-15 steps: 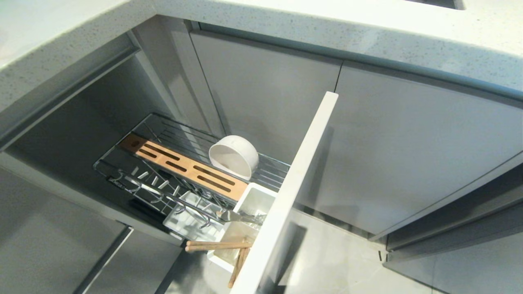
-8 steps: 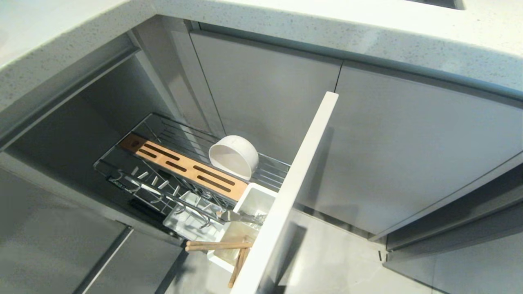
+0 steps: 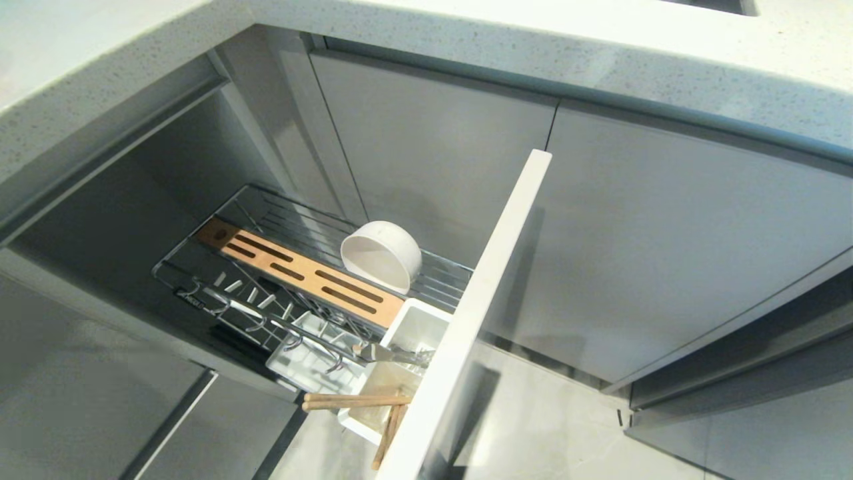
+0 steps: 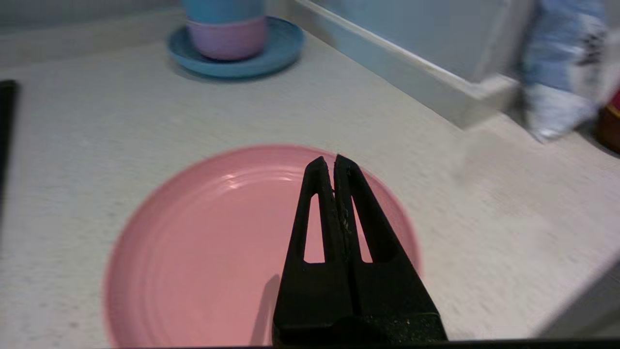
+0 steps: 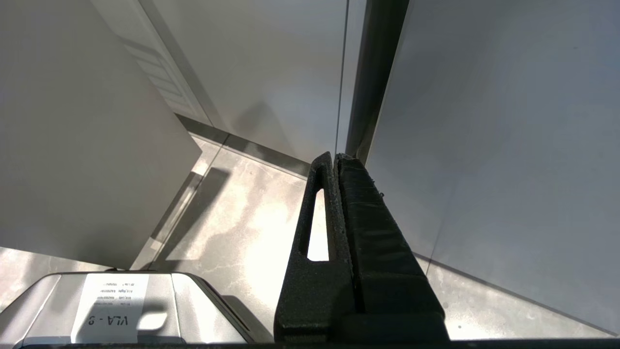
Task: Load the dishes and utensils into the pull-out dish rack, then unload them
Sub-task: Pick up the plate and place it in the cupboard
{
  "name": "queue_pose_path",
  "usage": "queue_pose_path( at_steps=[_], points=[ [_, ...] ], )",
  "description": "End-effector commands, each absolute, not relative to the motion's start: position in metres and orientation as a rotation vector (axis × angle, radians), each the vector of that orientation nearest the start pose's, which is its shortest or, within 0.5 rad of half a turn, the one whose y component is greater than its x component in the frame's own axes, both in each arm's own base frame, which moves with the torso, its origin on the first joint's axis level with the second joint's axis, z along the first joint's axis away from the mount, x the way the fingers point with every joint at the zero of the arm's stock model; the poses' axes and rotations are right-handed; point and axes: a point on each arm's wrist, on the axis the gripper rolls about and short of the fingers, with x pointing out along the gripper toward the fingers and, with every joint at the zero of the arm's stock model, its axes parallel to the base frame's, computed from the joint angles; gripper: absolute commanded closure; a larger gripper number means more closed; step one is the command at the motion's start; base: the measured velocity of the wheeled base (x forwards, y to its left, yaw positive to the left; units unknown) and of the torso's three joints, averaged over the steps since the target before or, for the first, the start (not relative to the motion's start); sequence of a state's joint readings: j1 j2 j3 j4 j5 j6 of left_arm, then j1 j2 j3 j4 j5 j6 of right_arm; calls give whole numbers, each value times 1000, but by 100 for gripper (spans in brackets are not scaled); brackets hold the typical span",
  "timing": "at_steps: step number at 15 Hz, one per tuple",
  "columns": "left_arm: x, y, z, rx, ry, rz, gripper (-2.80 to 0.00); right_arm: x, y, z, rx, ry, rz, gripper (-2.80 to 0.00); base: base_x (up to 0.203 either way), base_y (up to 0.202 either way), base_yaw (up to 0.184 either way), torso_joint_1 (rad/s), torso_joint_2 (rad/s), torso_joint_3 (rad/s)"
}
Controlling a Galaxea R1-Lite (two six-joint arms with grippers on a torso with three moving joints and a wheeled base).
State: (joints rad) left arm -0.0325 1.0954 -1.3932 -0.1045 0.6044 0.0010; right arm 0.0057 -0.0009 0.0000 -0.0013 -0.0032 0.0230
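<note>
The pull-out dish rack (image 3: 220, 283) stands pulled out, its pale front panel (image 3: 476, 313) edge-on. A white bowl (image 3: 381, 255) rests tilted on its wires beside the wooden strip (image 3: 300, 270). In the white caddy (image 3: 410, 333) lie the metal spoon (image 3: 393, 355) and the chopsticks (image 3: 353, 401), which stick out over its rim. The pink plate (image 4: 208, 242) lies flat on the countertop in the left wrist view. My left gripper (image 4: 333, 162) hovers over the plate's edge, shut and empty. My right gripper (image 5: 335, 159) hangs shut and empty over the floor. Neither arm shows in the head view.
A blue plate with stacked pink and blue cups (image 4: 227, 36) stands further back on the counter. A blue-and-white packet (image 4: 557, 72) sits by the wall ledge (image 4: 436, 82). Grey cabinet doors (image 3: 666, 240) flank the rack, under the speckled countertop (image 3: 533, 47). My base (image 5: 111, 305) shows below the right gripper.
None in the head view: rack, bowl, spoon and chopsticks stay put, and only a faint shadow at the left has faded.
</note>
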Motion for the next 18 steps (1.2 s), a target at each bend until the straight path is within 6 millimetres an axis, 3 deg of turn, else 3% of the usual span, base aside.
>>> queue_pose_path(
  at_steps=[1,8,9,14,18],
  points=[
    [118,13,428,-111,-372,631,0,-23,0,75,23,0,3,0,0,0,0,0,0,0],
    [136,13,421,-95,-309,627,0,-23,0,75,23,0,3,0,0,0,0,0,0,0],
    [137,13,421,-101,-297,620,-280,-23,0,75,23,0,3,0,0,0,0,0,0,0],
    [131,10,433,-269,-239,468,-280,-23,0,75,23,0,3,0,0,0,0,0,0,0],
    [147,9,428,-282,-184,438,-280,-23,0,75,23,0,3,0,0,0,0,0,0,0]
  ],
)
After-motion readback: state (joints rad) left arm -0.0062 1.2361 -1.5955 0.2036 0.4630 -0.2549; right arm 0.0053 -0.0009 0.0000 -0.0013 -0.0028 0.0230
